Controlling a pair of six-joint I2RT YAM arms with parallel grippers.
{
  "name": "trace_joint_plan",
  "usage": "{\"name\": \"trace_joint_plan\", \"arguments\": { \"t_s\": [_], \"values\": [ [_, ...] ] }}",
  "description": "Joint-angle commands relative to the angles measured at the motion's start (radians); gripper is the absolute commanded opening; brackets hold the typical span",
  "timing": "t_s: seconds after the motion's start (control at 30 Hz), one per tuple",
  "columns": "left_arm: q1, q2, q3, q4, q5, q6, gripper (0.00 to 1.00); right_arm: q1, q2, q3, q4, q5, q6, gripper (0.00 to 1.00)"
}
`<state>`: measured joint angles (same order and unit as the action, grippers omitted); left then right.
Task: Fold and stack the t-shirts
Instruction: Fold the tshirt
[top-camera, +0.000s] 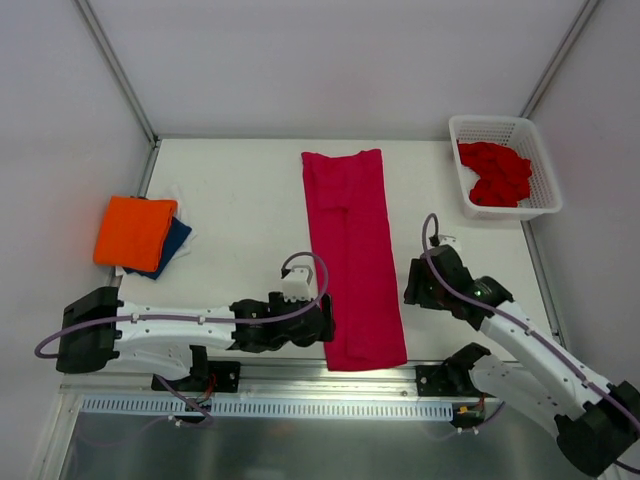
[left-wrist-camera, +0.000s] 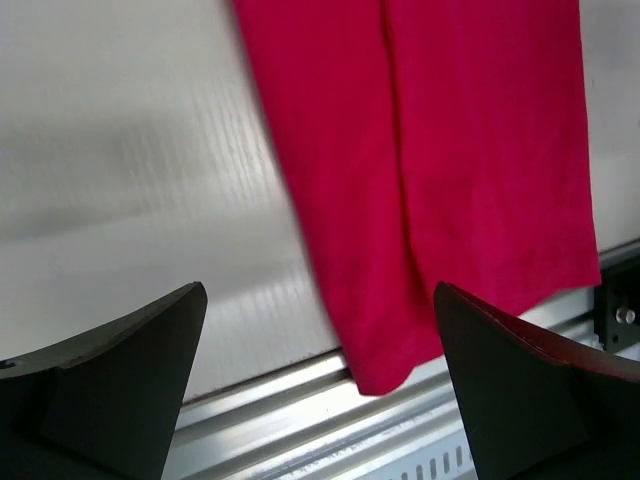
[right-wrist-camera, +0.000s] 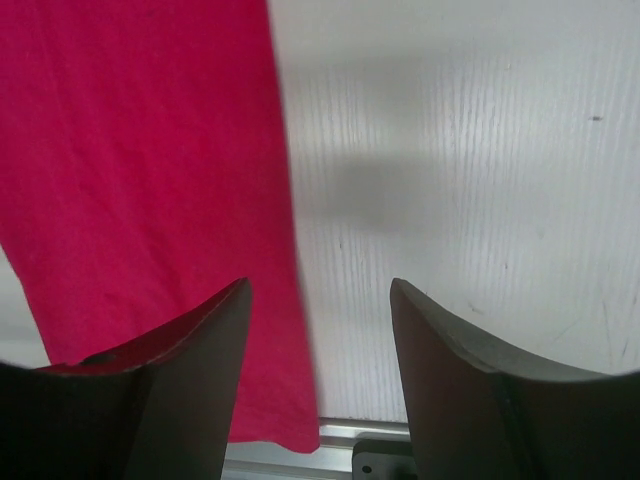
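Orange shirt (top-camera: 135, 230) tops blue shirt (top-camera: 174, 246); pink shirt (top-camera: 352, 255) lies half-folded; my left gripper (left-wrist-camera: 320, 290) and right gripper (right-wrist-camera: 320, 285) hang released; red shirts (top-camera: 495, 172) wait.

Top view from above, looking down on table (top-camera: 240, 200), wrist views close, downward, sharing near end of crimson-pink t-shirt (top-camera: 352, 250)

Your left arm (top-camera: 170, 325) lies low along the near edge of the table (top-camera: 240, 200), reaching toward its middle. Your left gripper (top-camera: 322, 322) points down there, jaws spread wide with nothing between them. Your right arm (top-camera: 530, 350) slants in from the near right corner. Your right gripper (top-camera: 422, 285) hangs just above the surface, jaws partly apart, gripping nothing.
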<state>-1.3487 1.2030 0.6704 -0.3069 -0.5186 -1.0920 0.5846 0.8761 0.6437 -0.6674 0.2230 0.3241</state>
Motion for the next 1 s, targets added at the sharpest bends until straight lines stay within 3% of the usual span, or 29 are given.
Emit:
{"name": "trace_joint_plan", "arguments": {
  "t_s": [0.0, 0.13, 0.3, 0.5, 0.97],
  "values": [
    [-0.059, -0.011, -0.060, 0.092, 0.046, -0.127, 0.99, 0.055, -0.120, -0.065, -0.075, 0.039, 0.150, 0.61],
    [-0.159, -0.054, -0.109, 0.101, 0.020, -0.235, 0.99, 0.110, -0.235, -0.124, -0.161, 0.056, 0.233, 0.61],
    [-0.214, -0.071, -0.228, 0.264, 0.051, -0.304, 0.99, 0.231, -0.313, -0.211, -0.195, 0.081, 0.348, 0.61],
    [-0.237, -0.065, -0.411, 0.638, 0.091, -0.348, 0.99, 0.415, -0.244, -0.259, -0.173, 0.139, 0.509, 0.61],
    [-0.274, 0.131, -0.393, 0.887, 0.137, -0.335, 0.99, 0.733, -0.022, -0.187, -0.187, 0.262, 0.779, 0.61]
  ]
}}
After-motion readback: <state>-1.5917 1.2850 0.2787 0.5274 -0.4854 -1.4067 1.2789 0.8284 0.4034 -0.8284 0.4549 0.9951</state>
